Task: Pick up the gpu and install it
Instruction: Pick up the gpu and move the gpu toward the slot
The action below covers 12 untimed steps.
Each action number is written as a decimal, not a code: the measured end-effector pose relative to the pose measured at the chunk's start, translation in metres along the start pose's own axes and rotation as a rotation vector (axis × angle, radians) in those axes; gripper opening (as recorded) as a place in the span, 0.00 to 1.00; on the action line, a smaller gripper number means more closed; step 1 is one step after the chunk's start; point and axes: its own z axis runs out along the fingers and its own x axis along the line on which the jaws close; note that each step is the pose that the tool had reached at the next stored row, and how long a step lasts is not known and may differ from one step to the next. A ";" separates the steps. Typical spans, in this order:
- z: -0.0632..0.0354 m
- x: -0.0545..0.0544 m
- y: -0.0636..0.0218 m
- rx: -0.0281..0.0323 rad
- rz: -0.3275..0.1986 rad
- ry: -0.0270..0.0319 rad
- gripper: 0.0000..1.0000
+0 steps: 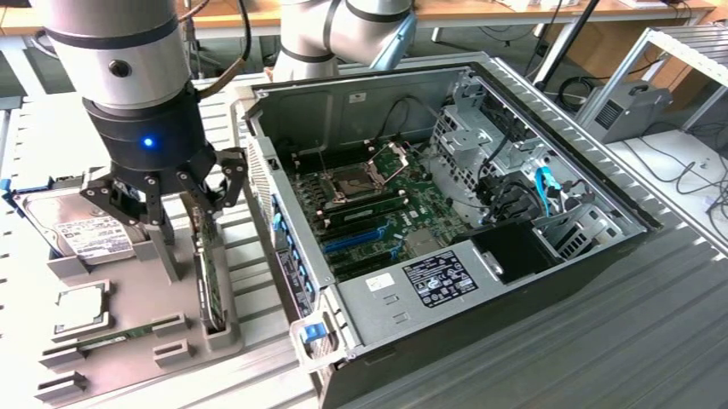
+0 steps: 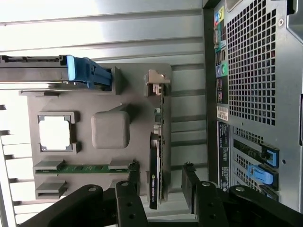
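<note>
On the ribbed worktop [image 1: 637,341] the open computer case [image 1: 264,170] stands just beside the tool [image 2: 161,166], so a straight vertical move looks wisest, keeping clear of that wall. Under the tool, the grey holder [image 1: 125,341] carries the gpu [image 2: 158,142] upright on its edge in a slot (black cooler on one face, green board on the other). I judge a good grip needs the tool centred along the gpu and squeezing both flat faces evenly, so that it lifts without tilting in the slot. The tool is spread. Its fingers [image 2: 128,198] are still above the gpu, so the gpu sits below them, not yet pinched.
</note>
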 end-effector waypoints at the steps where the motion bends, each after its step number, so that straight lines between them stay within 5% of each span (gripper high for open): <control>1: 0.0025 0.000 -0.0015 0.0001 0.000 0.0006 0.48; 12: 0.0229 0.000 -0.0034 0.0005 0.000 0.0061 0.48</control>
